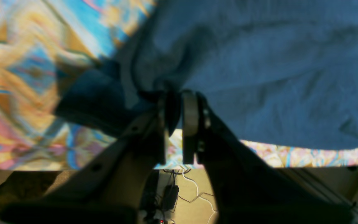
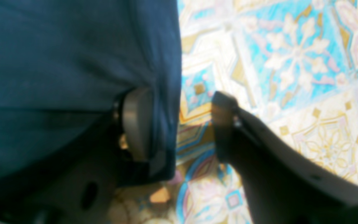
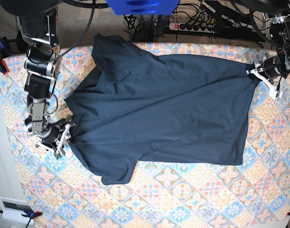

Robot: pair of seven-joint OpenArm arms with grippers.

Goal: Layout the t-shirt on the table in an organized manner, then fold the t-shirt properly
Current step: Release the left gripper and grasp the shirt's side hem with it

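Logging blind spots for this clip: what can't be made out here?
- Left wrist view: whether the left gripper pinches the t-shirt; blurred, shadowed.
- Right wrist view: right gripper open; cloth drapes over one finger, contact unclear.
- Base view: t-shirt hides the table beneath.

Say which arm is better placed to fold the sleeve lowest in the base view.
Right: the right end effector sits beside that sleeve; the left end effector is across the t-shirt.

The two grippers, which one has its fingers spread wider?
The right gripper: the table shows between its fingers, while the left gripper has its fingers almost together.
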